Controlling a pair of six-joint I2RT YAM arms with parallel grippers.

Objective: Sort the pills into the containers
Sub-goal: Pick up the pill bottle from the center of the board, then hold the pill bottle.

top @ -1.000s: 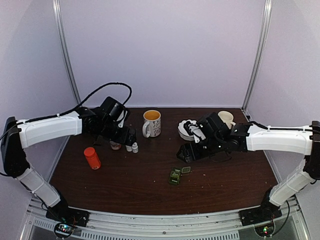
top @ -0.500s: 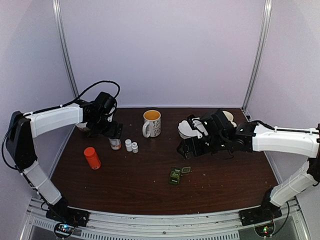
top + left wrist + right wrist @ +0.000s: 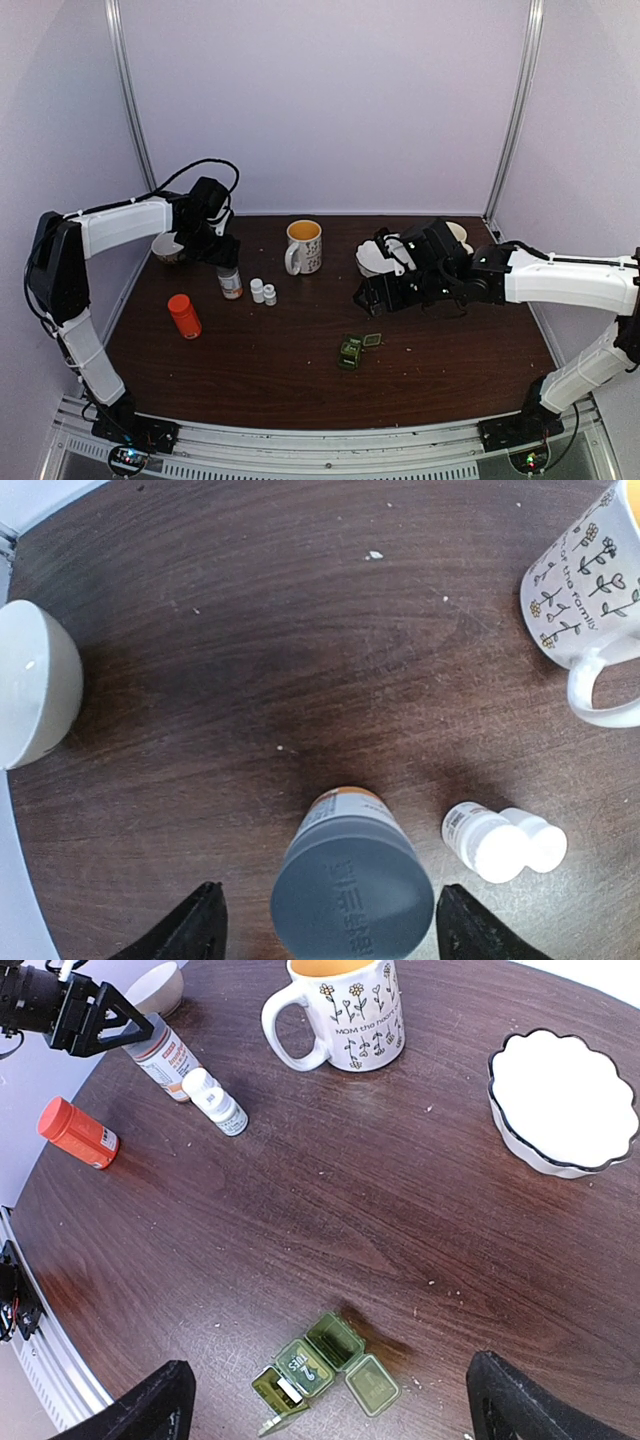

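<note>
Right wrist: pill box (image 3: pixel 305 1365) lies flat, long axis lower-left to upper-right.

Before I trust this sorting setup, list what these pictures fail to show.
Pill box contents: too small to tell in the right wrist view, tinier in the top view.
Gray-capped bottle label: left wrist view, its own cap covers most of it.
Flowered mug: left wrist view, cut off by the right edge.
Cream cup: top view, the right arm hides part of it.
</note>
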